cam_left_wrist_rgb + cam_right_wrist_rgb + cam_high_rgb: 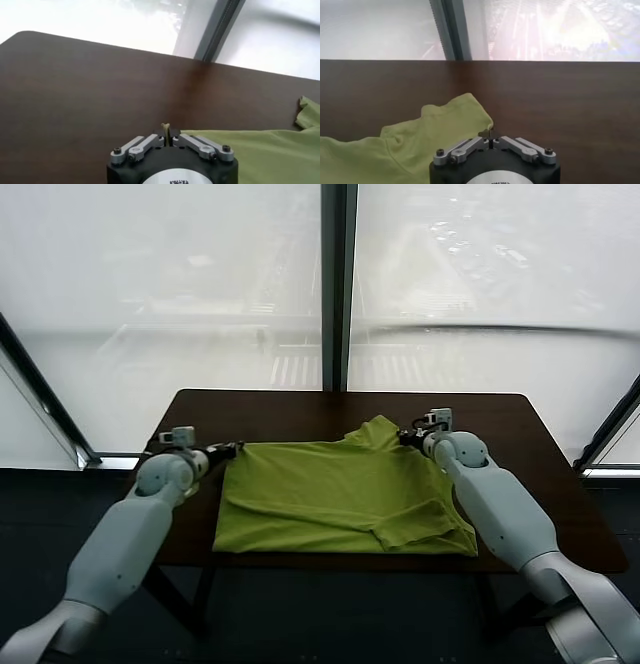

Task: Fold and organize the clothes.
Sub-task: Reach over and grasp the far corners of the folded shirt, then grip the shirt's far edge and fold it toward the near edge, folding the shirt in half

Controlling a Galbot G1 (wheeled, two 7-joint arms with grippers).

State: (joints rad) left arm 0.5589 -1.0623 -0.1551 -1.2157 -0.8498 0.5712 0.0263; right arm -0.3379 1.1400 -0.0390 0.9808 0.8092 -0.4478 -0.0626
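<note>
While the head view shows the lime-green cotton T-shirt (340, 494) lying partly folded across the middle of the dark brown wooden table (270, 409), the left gripper (232, 449) sits at its far left corner and the right gripper (405, 436) at its far right edge. Seen from the left wrist, the fingers are closing on a sliver of green fabric (166, 131). From the right wrist, the closed fingers pinch only the shirt's very edge (487, 131), so that thin hold could probably slip during a pull and skew the fold.

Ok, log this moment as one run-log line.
left gripper: closing on T-shirt far corner | right gripper: shut on T-shirt far edge | T-shirt: partly folded on table
</note>
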